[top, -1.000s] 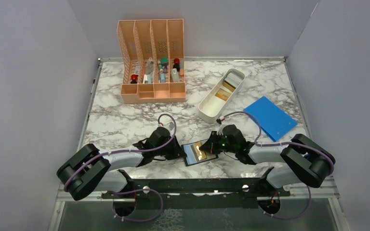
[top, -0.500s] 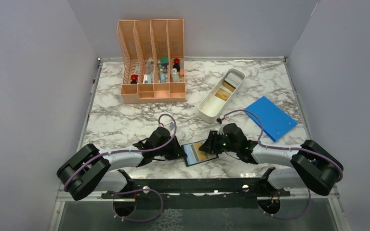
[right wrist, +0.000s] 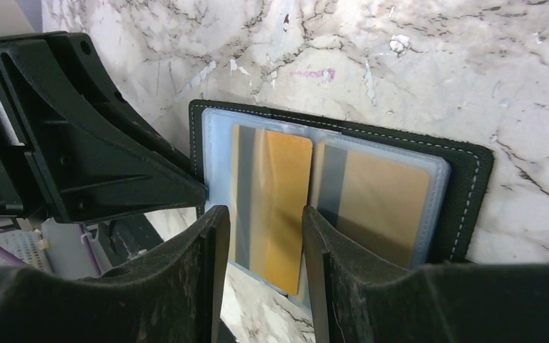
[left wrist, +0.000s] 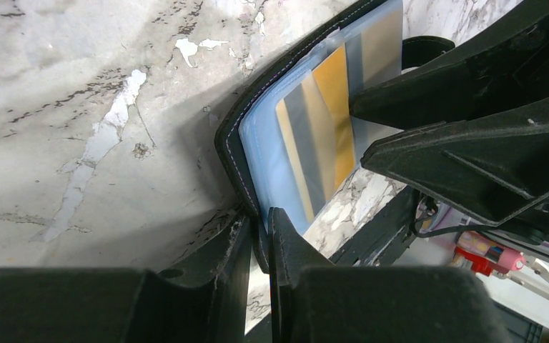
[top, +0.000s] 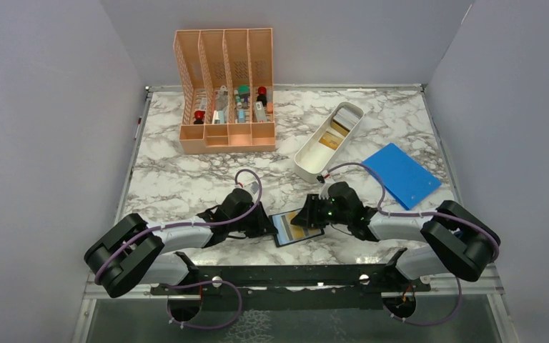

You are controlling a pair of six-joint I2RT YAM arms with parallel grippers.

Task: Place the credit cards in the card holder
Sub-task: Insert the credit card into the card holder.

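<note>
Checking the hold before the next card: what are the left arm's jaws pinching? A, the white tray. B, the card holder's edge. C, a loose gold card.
B: the left gripper clamps the stitched black rim of the open card holder.

We find the card holder (top: 297,229) lying open on the tabletop (top: 186,179), close to the front edge and between the two arms. The left pincer (left wrist: 259,246) sits at the holder's left edge, jaws closed on that rim. The right pincer (right wrist: 263,221) hangs over the holder's right part, jaws apart. Inside the holder, two cards (right wrist: 271,207) lie side by side in its sleeves.

Behind and to the right a long tray (top: 306,168) lies diagonally, with loose cards (top: 331,139) in it. Just right of the tray lies a flat folder (top: 402,175). At the back left stands a slotted organizer (top: 225,139), with small items (top: 241,107) in its compartments.
</note>
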